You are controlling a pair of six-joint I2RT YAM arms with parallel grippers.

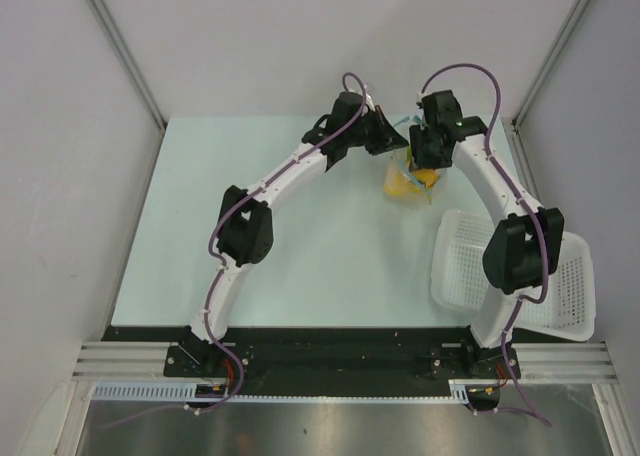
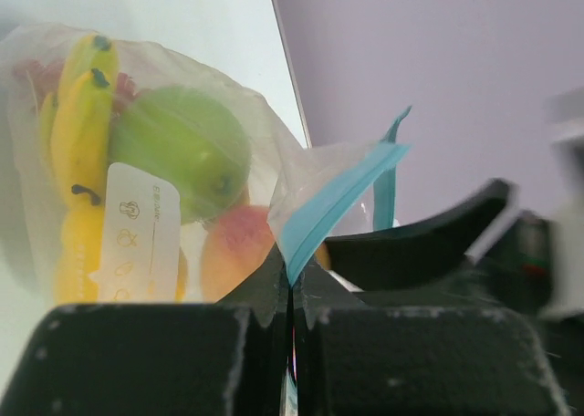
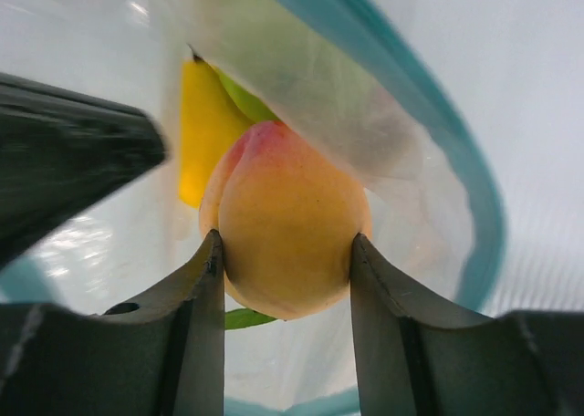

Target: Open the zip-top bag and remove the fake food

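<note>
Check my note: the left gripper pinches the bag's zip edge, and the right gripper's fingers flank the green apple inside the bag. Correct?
Not quite. The left gripper does pinch the zip-top bag at its zip edge. But the right gripper has its fingers either side of the orange-pink fruit, not the green fruit, which lies behind it. The right wrist view shows this.

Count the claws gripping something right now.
2: the left claw pinches the blue strip of the zip-top bag; the right claw, inside the bag's mouth, clasps a peach-coloured fruit.
</note>
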